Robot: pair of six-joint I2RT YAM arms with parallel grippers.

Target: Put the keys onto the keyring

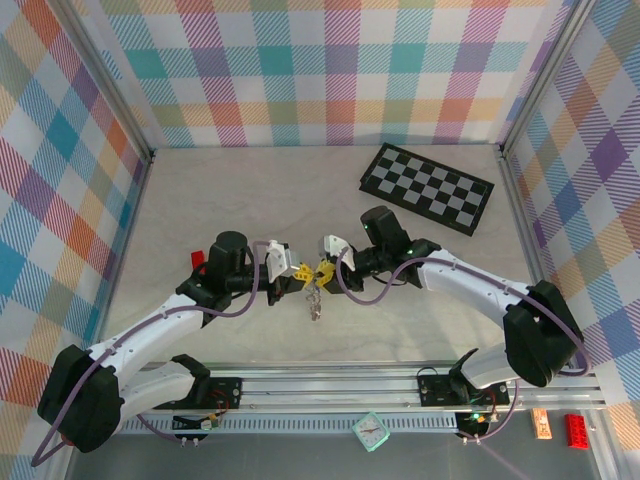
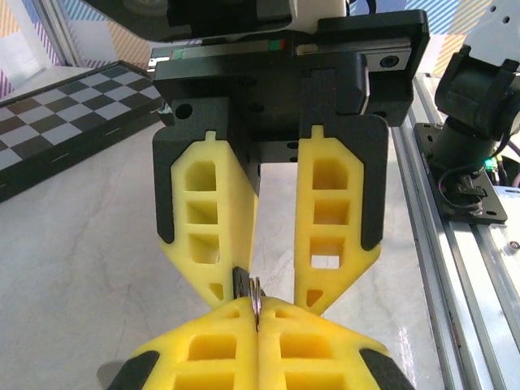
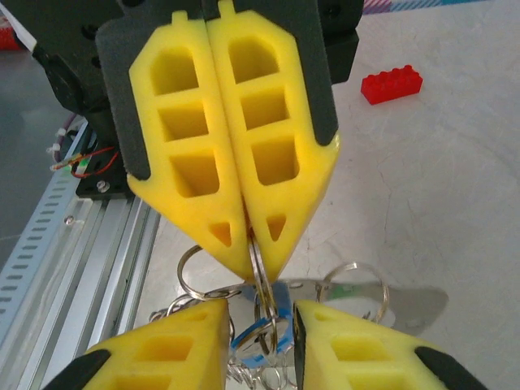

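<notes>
Keyring is held off the surface, its thin wire pinched edge-on between the closed fingertips of the left claw, with smaller rings, silvery keys and a blue-headed key dangling beneath. The right claw faces it tip to tip, fingers parted on either side of that bunch and gripping nothing I can make out. This looks like the threading step: the right claw next needs to close on one key and work it onto the ring's split while the left holds firm.
</notes>
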